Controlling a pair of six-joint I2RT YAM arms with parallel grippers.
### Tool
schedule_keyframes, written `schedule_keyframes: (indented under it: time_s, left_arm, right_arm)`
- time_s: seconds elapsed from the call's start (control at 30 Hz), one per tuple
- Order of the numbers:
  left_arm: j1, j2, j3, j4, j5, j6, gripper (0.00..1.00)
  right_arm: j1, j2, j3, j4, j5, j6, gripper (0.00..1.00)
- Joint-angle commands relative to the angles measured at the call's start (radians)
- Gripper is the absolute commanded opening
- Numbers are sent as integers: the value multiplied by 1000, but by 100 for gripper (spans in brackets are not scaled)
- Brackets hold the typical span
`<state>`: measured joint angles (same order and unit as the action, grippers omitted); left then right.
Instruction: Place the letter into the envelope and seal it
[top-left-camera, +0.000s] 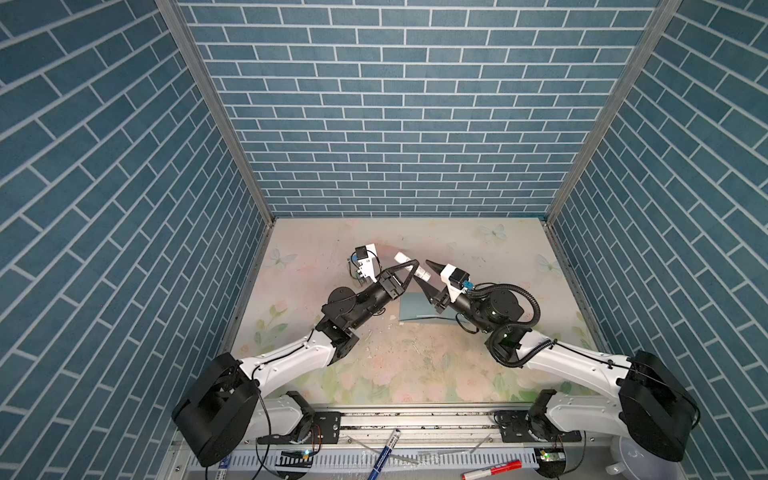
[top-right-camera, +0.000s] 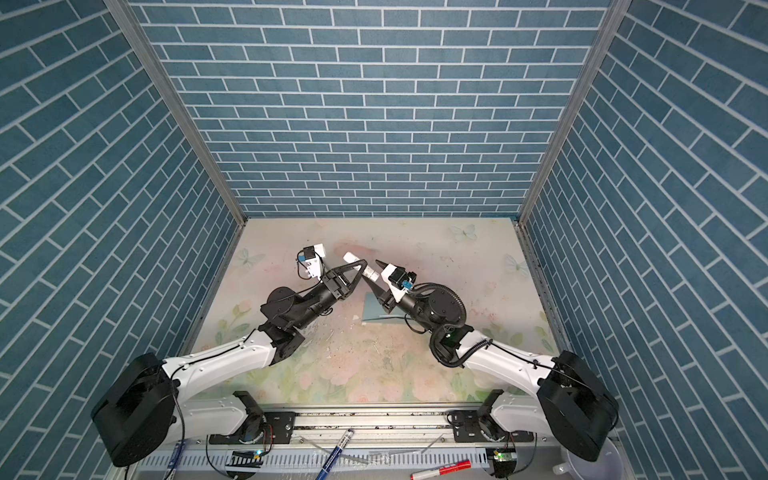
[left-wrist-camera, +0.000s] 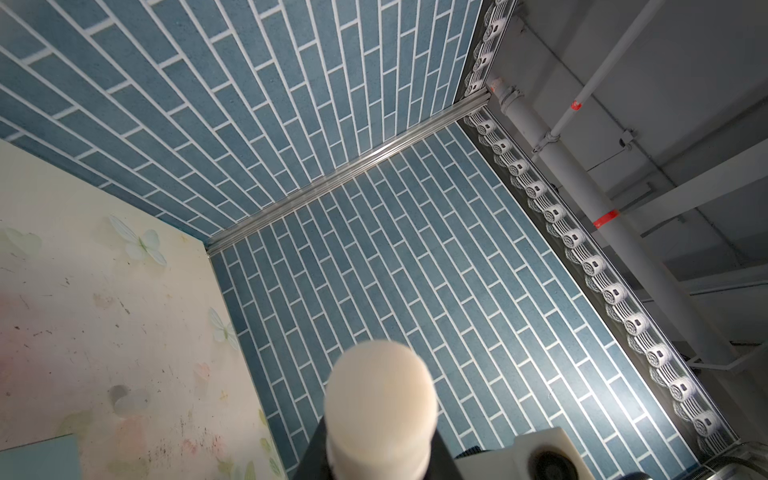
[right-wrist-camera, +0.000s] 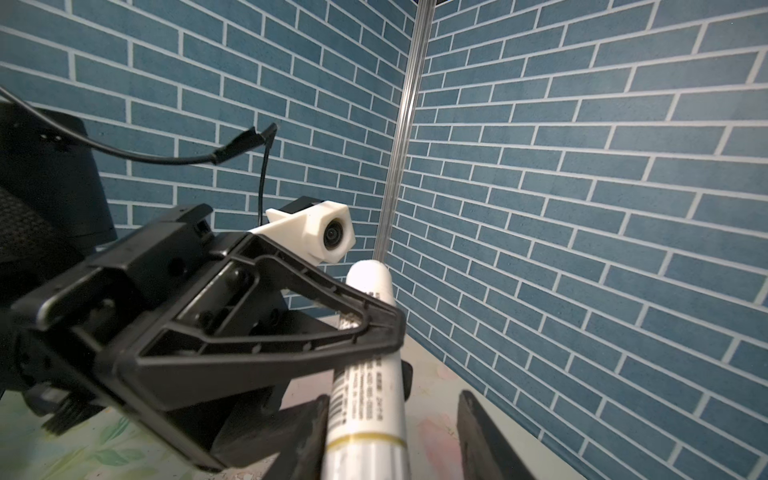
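The left end effector (top-left-camera: 413, 265) is clamped on a white glue stick (top-left-camera: 422, 273) and holds it tilted in the air at the centre of both top views. The right end effector (right-wrist-camera: 392, 395) has its jaws apart around the stick's lower end. In the right wrist view one finger (right-wrist-camera: 311, 428) looks to touch the tube while the other stands clear.

The envelope (top-left-camera: 415, 309) lies flat on the counter (top-left-camera: 478, 257) just below them. The letter shows in no view, so I cannot tell whether it is inside.

The likely risk is that the jaws meet the stick off-centre, which would twist it in the left grip or knock it loose onto the envelope. The two end effectors are nearly touching, so there is little room between them. Toward the upper and right edges of the frame the counter offers room, with the walls well apart.
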<state>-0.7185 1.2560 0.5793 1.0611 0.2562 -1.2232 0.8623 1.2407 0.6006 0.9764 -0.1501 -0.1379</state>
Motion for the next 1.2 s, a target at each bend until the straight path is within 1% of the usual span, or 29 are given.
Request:
schedule_keyframes:
  time_s: [0.0,0.43,0.63,0.73,0.87,0.9,0.93,0.97,1.07,1.1,1.17]
  left_arm:
    - [3,5,18,36,14,2,0]
    - [2,12,16,44,18,-7,0]
    - [3,20,13,48,18,-16,0]
    - [2,26,12,53,20,-22,0]
    - [2,40,10,67,16,-27,0]
    - [2,44,10,69,16,-27,2]
    - [3,46,10,74,17,-27,5]
    - [3,49,8,76,15,-23,11]
    - [7,47,0,77,12,10,34]
    - [14,41,-2,67,15,25,41]
    - [38,23,-10,39,28,52,52]
  right_arm:
    - [4,16,47,54,-17,-9,47]
    - [7,60,77,63,-19,-17,38]
    - [11,69,84,68,-11,-27,30]
    - [15,71,85,72,-5,-33,22]
    - [20,68,85,66,9,-39,4]
    - [20,65,85,62,14,-40,0]
    - [21,62,86,55,19,-40,0]
    - [21,57,87,41,28,-39,0]
    - [20,30,90,-27,56,-40,0]
    - [21,13,89,-55,89,-36,0]
    - [21,-26,85,-122,126,-32,0]
